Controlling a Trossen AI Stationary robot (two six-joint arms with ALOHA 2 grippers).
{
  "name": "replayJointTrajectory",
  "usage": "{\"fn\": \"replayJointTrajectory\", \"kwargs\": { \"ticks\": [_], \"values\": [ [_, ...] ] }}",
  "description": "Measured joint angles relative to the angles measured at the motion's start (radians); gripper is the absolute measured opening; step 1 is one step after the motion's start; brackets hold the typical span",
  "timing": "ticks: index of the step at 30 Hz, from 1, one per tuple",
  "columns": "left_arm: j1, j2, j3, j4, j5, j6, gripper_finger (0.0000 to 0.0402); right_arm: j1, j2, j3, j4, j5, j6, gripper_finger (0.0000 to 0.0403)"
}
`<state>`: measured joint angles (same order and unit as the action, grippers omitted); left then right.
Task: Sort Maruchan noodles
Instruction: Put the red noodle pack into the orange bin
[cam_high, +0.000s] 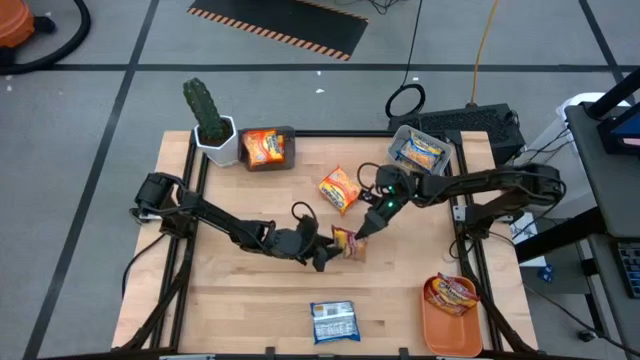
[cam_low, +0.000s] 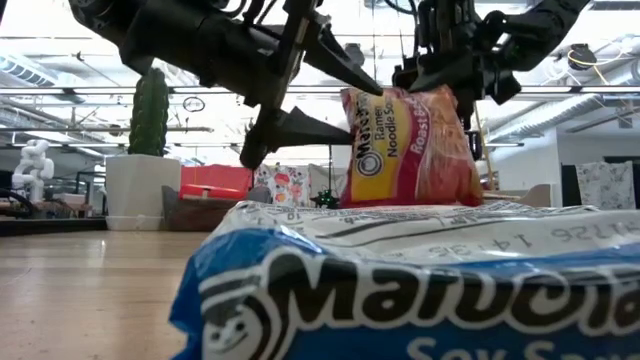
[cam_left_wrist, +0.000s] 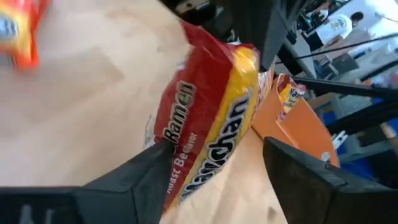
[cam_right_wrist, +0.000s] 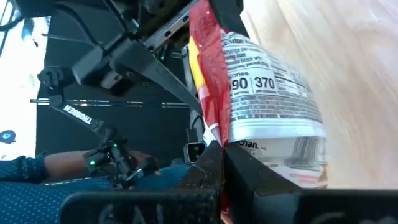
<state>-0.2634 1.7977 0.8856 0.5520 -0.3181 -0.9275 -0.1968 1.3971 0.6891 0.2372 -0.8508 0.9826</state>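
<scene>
- Middle of the pale wooden table (cam_high: 250, 290): both dark arms met over one crinkly red-and-yellow Maruchan ramen packet (cam_high: 349, 243), which was held up off the table, clear to see in the low view (cam_low: 405, 150).
- The right gripper (cam_high: 362, 228) came in from the far right side and pinched that packet's top edge, fingers (cam_right_wrist: 214, 165) pressed together on the plastic.
- The left gripper (cam_high: 325, 255) sat just beside the same packet, its fingers (cam_left_wrist: 143, 177) spread wide with the packet (cam_left_wrist: 208, 124) between them, not clamped.
- Another orange-yellow packet (cam_high: 340, 188) lay flat on the table, near the right arm.
- A blue-and-white packet (cam_high: 333, 321) lay at the near edge, filling the low view's foreground (cam_low: 420, 290).
- One orange packet sat in the dark grey bin (cam_high: 285, 135) beside the white pot with a green cactus (cam_high: 213, 125).
- A blue-and-yellow packet sat in the clear bin (cam_high: 398, 135) at the back right.
- A red-brown packet (cam_high: 453, 292) rested in the orange tray (cam_high: 445, 335), near right corner.
</scene>
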Motion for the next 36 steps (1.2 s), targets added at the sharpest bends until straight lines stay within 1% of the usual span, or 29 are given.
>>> {"fn": "replayJointTrajectory", "kwargs": {
  "ticks": [4, 7, 11, 16, 17, 20, 23, 25, 27, 31, 36],
  "values": [
    [0.010, 0.000, 0.000, 0.035, -0.024, 0.097, 0.0261, -0.019, -0.057, 0.000, -0.004, 0.009, 0.024, 0.0000],
    [0.017, -0.001, 0.000, 0.070, -0.032, 0.131, 0.0262, -0.030, -0.101, 0.000, -0.004, 0.011, 0.027, 0.0000],
    [0.026, -0.002, 0.001, 0.077, -0.073, 0.174, 0.0262, -0.034, -0.147, 0.000, 0.001, 0.011, 0.049, 0.0000],
    [0.057, -0.002, 0.001, 0.116, -0.072, 0.219, 0.0262, -0.033, -0.177, 0.000, -0.003, 0.012, 0.084, 0.0000],
    [0.064, -0.002, 0.000, 0.153, -0.053, 0.248, 0.0262, -0.033, -0.181, 0.000, -0.002, 0.012, 0.086, 0.0000],
    [0.079, -0.001, 0.007, 0.271, 0.066, 0.357, 0.0262, -0.031, -0.200, 0.001, 0.025, -0.012, 0.091, 0.0000],
    [0.092, 0.000, 0.048, 0.243, 0.163, 0.376, 0.0262, -0.030, -0.210, 0.002, 0.089, -0.011, 0.098, 0.0000],
    [0.100, 0.000, 0.059, 0.218, 0.207, 0.383, 0.0262, -0.031, -0.208, 0.002, 0.127, 0.002, 0.109, 0.0000],
    [0.107, 0.000, 0.062, 0.204, 0.225, 0.403, 0.0262, -0.033, -0.204, 0.001, 0.149, 0.020, 0.118, 0.0000],
    [0.123, 0.000, 0.064, 0.199, 0.237, 0.409, 0.0262, -0.033, -0.205, 0.000, 0.157, 0.020, 0.131, 0.0000],
    [0.139, 0.000, 0.063, 0.285, 0.301, 0.391, 0.0259, -0.038, -0.206, 0.000, 0.167, 0.014, 0.129, 0.0000]
  ]
}}
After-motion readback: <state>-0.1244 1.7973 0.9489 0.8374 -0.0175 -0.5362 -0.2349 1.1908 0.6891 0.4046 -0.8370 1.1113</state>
